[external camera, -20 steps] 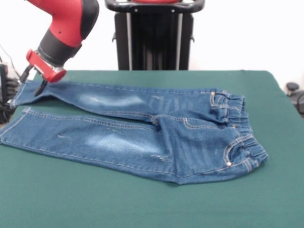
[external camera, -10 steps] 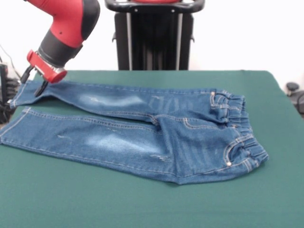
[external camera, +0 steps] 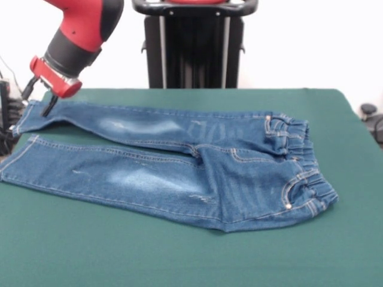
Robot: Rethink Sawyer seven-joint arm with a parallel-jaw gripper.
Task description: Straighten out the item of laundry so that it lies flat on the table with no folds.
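The item of laundry, a small pair of blue denim jeans [external camera: 179,173], lies spread across the dark green table [external camera: 179,257]. Its elastic waistband is at the right and both legs reach to the left edge. The far leg's cuff lies at the far left, and that leg runs a little past the table's left edge. My gripper [external camera: 46,107] hangs from the red and black arm just above the far leg's cuff end. Whether it touches the cloth does not show.
The black pedestal [external camera: 194,48] stands behind the table's far edge. Dark gear [external camera: 374,119] sits off the right edge, and cables and equipment [external camera: 6,107] crowd the left edge beside the cuffs. Bare green table runs in front of the jeans.
My gripper has moved slightly up and to the left over the far cuff. The jeans lie as before.
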